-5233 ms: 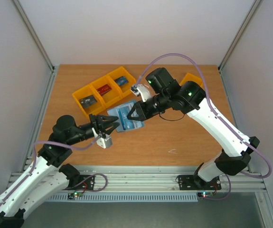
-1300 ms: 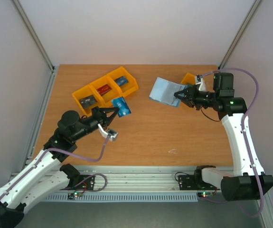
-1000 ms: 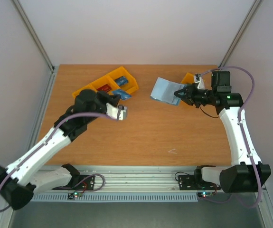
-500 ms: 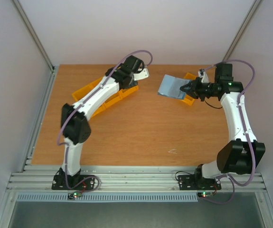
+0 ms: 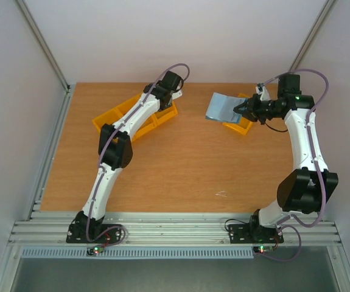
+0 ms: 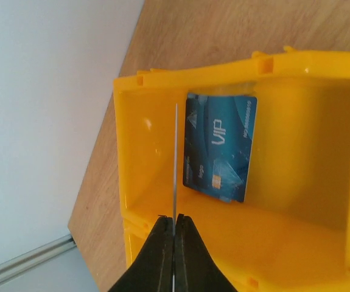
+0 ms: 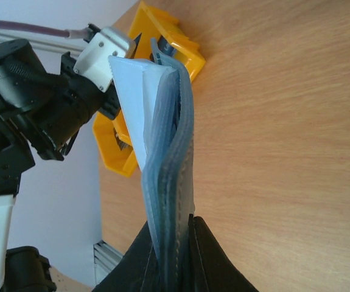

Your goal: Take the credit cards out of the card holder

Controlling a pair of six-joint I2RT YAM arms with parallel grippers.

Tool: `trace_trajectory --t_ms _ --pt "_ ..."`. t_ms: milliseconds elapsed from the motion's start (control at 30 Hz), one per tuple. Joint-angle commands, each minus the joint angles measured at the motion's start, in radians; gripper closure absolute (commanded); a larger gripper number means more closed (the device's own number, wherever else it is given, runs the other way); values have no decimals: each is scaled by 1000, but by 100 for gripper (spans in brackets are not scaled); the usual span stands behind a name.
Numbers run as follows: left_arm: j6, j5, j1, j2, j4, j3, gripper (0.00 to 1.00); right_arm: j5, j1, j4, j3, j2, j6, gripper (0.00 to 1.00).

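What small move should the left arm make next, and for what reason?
Probably open the left gripper and let go. Its jaws are shut on a thin card, seen edge-on, which points into the compartment of the orange bin where a blue card already lies. How high the held card hangs above the floor of the bin I cannot tell.

Left arm [image 5: 135, 115] stretched far forward, left tool [image 6: 175, 224] pinched closed, right arm [image 5: 305, 143] raised, right tool [image 7: 173, 228] clamped tight
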Motion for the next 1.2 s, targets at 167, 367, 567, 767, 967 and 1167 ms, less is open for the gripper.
trace_trajectory --t_ms 167,367,567,767,967,1167 --pt "36 -51 33 110 80 91 100 -13 -6 -40 72 29 -33 99" --pt "53 -37 38 138 125 94 100 -17 -5 -45 79 41 -35 99" --pt "101 -61 48 203 150 120 100 -11 -5 -53 82 33 -43 99" --pt "77 -46 48 215 126 123 100 0 -5 -71 84 24 -55 99" --pt "63 -47 48 222 117 118 98 0 -5 -79 84 22 -61 99" --pt "57 -26 48 214 106 118 66 -5 -6 -80 89 24 -62 99"
